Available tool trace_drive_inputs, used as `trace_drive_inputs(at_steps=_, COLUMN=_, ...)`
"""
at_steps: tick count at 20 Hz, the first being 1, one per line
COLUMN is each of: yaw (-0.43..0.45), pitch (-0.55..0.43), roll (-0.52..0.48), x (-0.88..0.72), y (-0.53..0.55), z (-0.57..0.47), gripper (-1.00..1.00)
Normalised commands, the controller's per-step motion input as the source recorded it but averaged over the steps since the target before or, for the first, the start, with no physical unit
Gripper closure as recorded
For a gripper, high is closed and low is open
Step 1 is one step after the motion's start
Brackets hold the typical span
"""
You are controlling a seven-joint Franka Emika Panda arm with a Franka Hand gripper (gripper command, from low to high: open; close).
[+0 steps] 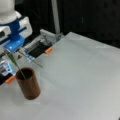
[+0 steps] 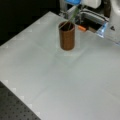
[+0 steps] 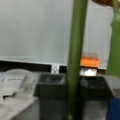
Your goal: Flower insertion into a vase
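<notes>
We see the gripper (image 1: 11, 48) poised just above and behind the vase (image 1: 28, 83), its blue part hanging from the white arm. A thin green stem (image 1: 15, 63) runs down at a slant from it into the mouth of the vase, and a green leaf (image 1: 31, 60) splays off toward a front view's right. We judge the gripper to be closed on the stem, since the stem hangs from it with nothing else holding it up. The slant seems to follow from the gripper sitting off to one side of the vase rather than straight over it, so the lower end can find the opening first.

In a front view the vase (image 2: 67, 36) stands upright on the pale table (image 2: 50, 82), near the table's far edge, with the stem (image 2: 71, 17) crossing its rim from above. The gripper (image 2: 73, 3) is mostly cut off at that view's top.

The vase is a plain reddish-brown cylinder with smooth straight sides and a dark inside. Beyond the vase, past the table edge, sit small orange blocks (image 1: 48, 50).

In the wrist view the stem (image 3: 76, 57) fills the middle as a thick green bar, the leaf (image 3: 113, 47) stands beside it, and the vase rim (image 3: 105, 2) just peeks in at the top. No blossom shows anywhere.
</notes>
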Motion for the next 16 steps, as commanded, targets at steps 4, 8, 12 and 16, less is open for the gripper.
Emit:
trace_drive_inputs(at_steps=4, yaw=0.170, pitch=-0.046, roll=-0.056, x=-0.39, y=-0.30, z=-0.08, gripper=1.00)
trace_drive_inputs(at_steps=8, yaw=0.172, pitch=-0.063, roll=-0.057, x=-0.36, y=-0.30, z=-0.07, gripper=1.00)
trace_drive_inputs(at_steps=12, yaw=0.140, pitch=-0.058, roll=-0.054, x=-0.33, y=-0.25, z=-0.06, gripper=1.00)
trace_drive_inputs(at_steps=16, yaw=0.097, pitch=-0.022, roll=-0.069, x=-0.30, y=-0.12, z=-0.07, gripper=1.00)
